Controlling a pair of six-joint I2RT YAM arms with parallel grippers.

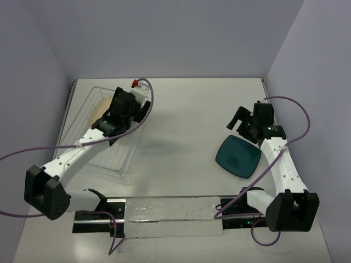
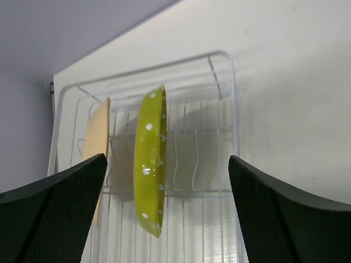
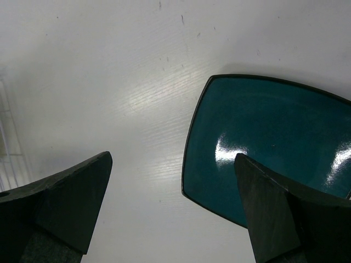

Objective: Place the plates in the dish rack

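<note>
The white wire dish rack (image 1: 104, 156) stands at the left of the table. In the left wrist view the rack (image 2: 222, 104) holds two plates upright: the cream plate (image 2: 98, 145) in a left slot and the yellow-green dotted plate (image 2: 151, 164) beside it. In the top view only the cream plate (image 1: 98, 109) shows; my arm hides the green one. My left gripper (image 1: 141, 112) (image 2: 167, 211) is open and empty above the rack. The dark teal plate (image 1: 238, 156) (image 3: 269, 142) lies flat on the table at the right. My right gripper (image 1: 239, 121) (image 3: 173, 203) is open and empty above its left edge.
A clear plastic strip (image 1: 170, 211) lies along the table's near edge between the arm bases. Lilac walls close in on the left, back and right. A corner of the rack (image 3: 6, 137) shows at the left edge of the right wrist view.
</note>
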